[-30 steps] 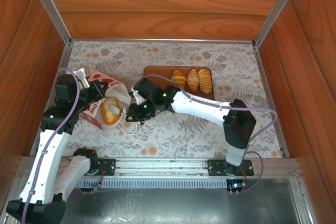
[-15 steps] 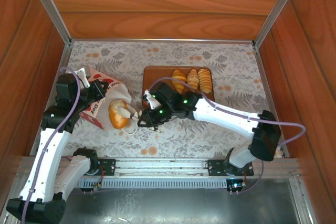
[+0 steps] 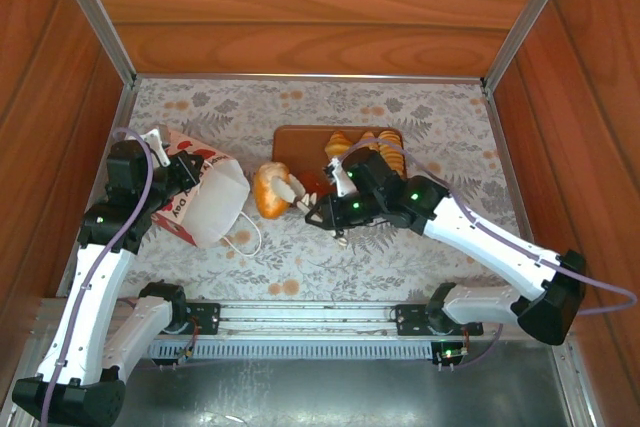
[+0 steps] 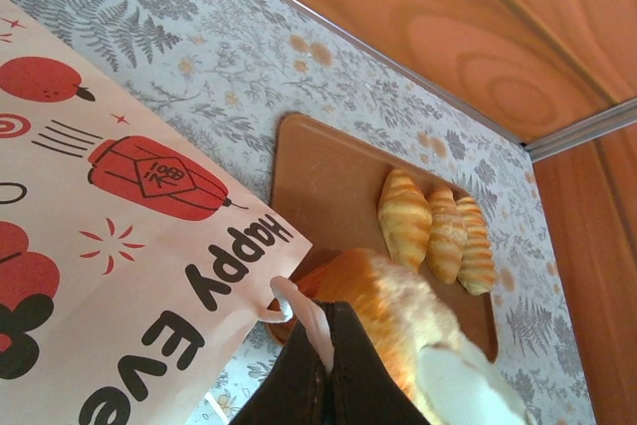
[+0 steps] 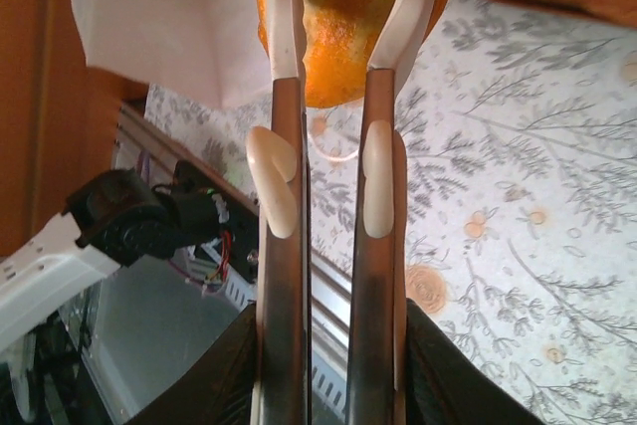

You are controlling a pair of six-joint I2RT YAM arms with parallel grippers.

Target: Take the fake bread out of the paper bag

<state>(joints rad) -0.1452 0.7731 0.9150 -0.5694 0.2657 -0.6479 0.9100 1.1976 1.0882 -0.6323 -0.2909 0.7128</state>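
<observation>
Fake bread (image 3: 268,190): one golden-orange bun (image 5: 343,57) is outside the bag, in my right tool's grip. It sits between the bag's mouth and the tray's near left corner. Three ridged croissants (image 4: 445,234) lie side by side on the tray.
Right tool (image 3: 297,194): clamped on that bun, one white finger (image 5: 284,7) on each flank (my wrist view shows it squeezed snugly between them).
Bun's height: I cannot tell whether it touches the table or hangs just above it.
Left tool (image 4: 317,335): jaws together, pinching one of the paper bag's white cord handles.
Paper bag (image 3: 208,209): lying on its side at the left of the table, mouth toward the tray, with red prints and dark lettering facing up. Its other white cord handle (image 3: 246,238) loops onto the cloth on the near side.
Tray (image 3: 296,140): flat and brown, mid-table, just beyond the bun; my right arm crosses its near edge.
Table (image 3: 450,112): covered in a pale fern-and-flower cloth and boxed in by wooden walls (image 3: 300,7).
</observation>
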